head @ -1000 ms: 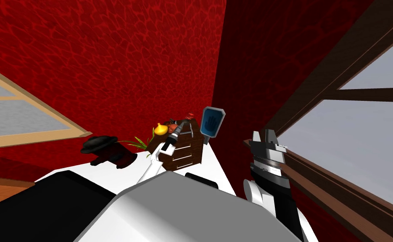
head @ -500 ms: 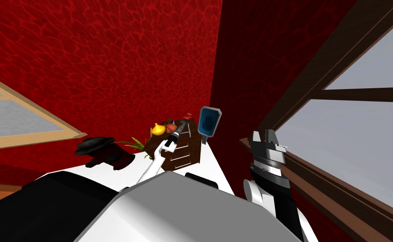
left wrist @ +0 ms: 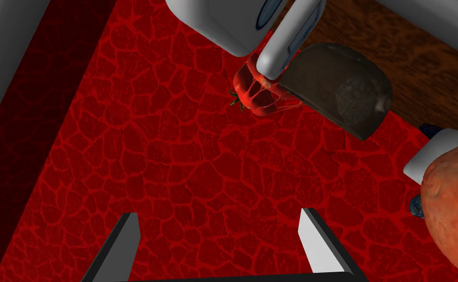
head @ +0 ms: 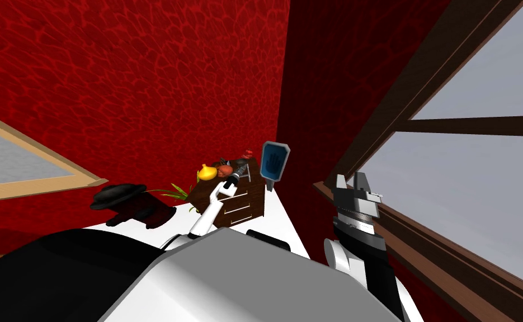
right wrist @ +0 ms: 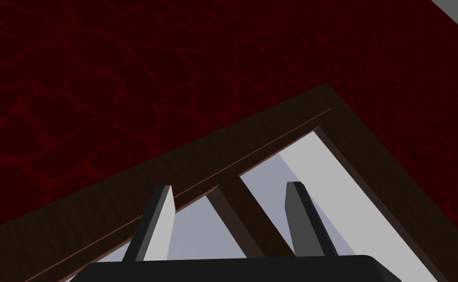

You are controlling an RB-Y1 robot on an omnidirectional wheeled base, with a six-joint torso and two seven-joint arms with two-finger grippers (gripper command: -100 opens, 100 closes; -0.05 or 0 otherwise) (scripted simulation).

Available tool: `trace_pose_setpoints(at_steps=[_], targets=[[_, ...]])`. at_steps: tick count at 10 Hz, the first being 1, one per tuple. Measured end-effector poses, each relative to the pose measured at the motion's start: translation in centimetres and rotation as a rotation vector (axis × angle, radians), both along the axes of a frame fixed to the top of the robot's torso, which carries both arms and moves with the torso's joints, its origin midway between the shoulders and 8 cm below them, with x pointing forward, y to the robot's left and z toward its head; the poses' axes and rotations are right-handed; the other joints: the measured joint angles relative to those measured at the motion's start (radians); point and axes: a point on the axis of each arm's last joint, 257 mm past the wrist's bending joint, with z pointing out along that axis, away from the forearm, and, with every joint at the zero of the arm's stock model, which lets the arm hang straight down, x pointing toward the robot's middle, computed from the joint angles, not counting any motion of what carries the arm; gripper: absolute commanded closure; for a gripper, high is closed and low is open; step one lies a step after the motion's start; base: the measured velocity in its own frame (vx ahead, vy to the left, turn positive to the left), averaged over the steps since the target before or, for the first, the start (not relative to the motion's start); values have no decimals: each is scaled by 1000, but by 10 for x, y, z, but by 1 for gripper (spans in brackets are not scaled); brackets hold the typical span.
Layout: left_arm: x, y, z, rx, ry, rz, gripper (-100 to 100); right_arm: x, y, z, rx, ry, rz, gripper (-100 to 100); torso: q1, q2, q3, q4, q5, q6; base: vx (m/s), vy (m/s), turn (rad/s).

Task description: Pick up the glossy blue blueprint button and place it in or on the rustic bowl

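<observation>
The blue button (head: 274,161), a glossy blue panel with a hand print in a grey frame, stands upright at the right end of a small brown dresser (head: 233,197). The rustic bowl (left wrist: 340,88) is dark and rough and lies on the dresser's wooden top beside a red tomato (left wrist: 252,94). My left gripper (head: 241,169) reaches over the dresser top, left of the button. In the left wrist view the left gripper (left wrist: 219,215) is open, holds nothing, and faces the red wall. By the window, my right gripper (head: 355,181) is raised and open too.
A yellow item (head: 206,172) and an orange lumpy item (left wrist: 450,205) lie on the dresser top, with a white-grey object (left wrist: 223,22) near the bowl. Left of the dresser are green leaves (head: 179,191) and a black hat (head: 117,193). The dresser stands on a white surface (head: 282,223).
The whole head view has slid left, so my head or base has turned. Both arms have shifted a little right relative to the dresser.
</observation>
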Motion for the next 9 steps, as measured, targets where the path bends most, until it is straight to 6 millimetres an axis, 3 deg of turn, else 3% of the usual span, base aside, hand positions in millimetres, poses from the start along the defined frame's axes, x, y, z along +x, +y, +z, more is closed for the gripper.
trace_pose_setpoints(at_steps=[9], targets=[[46, 46, -45, 144, 238, 104, -100, 0, 0, 0, 0, 0, 0, 0, 2, 1, 1, 0, 0, -1, -21, -42, -48]])
